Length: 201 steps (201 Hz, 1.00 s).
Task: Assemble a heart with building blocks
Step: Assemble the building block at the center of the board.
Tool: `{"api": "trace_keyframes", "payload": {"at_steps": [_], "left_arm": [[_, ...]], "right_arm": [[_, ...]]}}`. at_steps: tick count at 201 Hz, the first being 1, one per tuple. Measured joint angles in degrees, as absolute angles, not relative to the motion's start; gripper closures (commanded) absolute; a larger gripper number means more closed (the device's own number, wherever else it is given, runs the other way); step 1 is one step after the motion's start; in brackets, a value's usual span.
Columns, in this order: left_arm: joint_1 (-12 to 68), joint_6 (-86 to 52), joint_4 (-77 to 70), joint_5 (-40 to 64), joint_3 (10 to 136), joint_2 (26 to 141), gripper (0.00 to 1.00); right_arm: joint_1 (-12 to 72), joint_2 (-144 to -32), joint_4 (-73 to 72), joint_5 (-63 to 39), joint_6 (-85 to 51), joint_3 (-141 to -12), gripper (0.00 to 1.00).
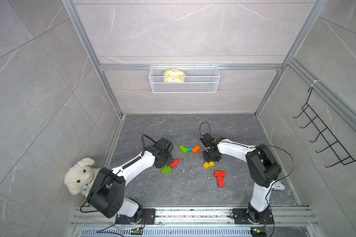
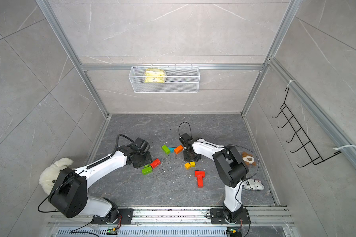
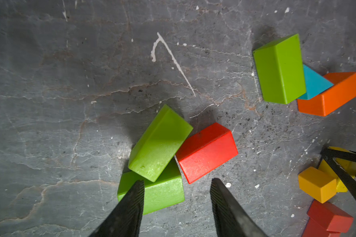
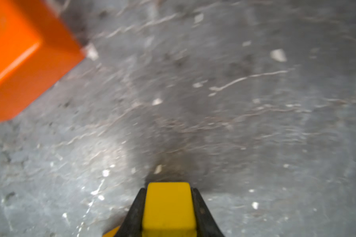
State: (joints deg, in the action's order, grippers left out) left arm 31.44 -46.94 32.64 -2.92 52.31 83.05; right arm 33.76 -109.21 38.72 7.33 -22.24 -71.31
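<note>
On the grey stone-look table (image 1: 173,192) the heart is barely begun (glossy green bar (image 1: 183,149), teal triangular block (image 1: 189,149) and orange bar (image 1: 196,149) touching); left hand (image 3: 177,181) half-open and empty above two stacked green rectangular blocks (image 3: 159,143); right hand (image 4: 168,189) clamped on a small yellow block (image 4: 168,207); probably light, rigid and slick, so best pinched across flat opposite faces.

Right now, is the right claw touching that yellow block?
Touching. In the right wrist view the right gripper squeezes the yellow block between its jaws.

Plush dog (image 1: 79,176), wire basket (image 1: 201,86) w/ yellow pkt (image 1: 174,75), hook rack (image 1: 326,128).
</note>
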Motion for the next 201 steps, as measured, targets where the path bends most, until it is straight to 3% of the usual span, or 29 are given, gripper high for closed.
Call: {"api": "trace_keyframes", "payload": {"at_steps": [12, 36, 101, 126, 169, 201], "left_arm": [[31.33, -47.37, 32.56, -2.9, 51.66, 83.05, 0.45], [31.18, -48.1, 32.51, -2.9, 51.24, 83.05, 0.45], [31.07, -48.29, 32.51, -2.85, 51.29, 83.02, 0.44], [31.07, -48.21, 32.49, -2.59, 51.62, 83.09, 0.45], [30.96, -48.21, 32.38, -2.48, 51.9, 83.09, 0.45], [30.57, -48.18, 32.29, -2.5, 51.9, 83.09, 0.45]], "right_arm": [[34.85, -109.36, 38.7, 7.7, -21.74, -71.37, 0.56], [36.32, -109.54, 38.79, 9.47, -21.58, -71.37, 0.45], [36.47, -105.78, 41.19, 12.29, -25.96, -66.81, 0.44], [36.47, -105.36, 42.22, 12.47, -27.27, -66.26, 0.53], [36.47, -105.49, 42.24, 11.53, -25.78, -67.33, 0.81], [36.47, -107.18, 42.11, 10.17, -21.3, -71.7, 0.87]]}}
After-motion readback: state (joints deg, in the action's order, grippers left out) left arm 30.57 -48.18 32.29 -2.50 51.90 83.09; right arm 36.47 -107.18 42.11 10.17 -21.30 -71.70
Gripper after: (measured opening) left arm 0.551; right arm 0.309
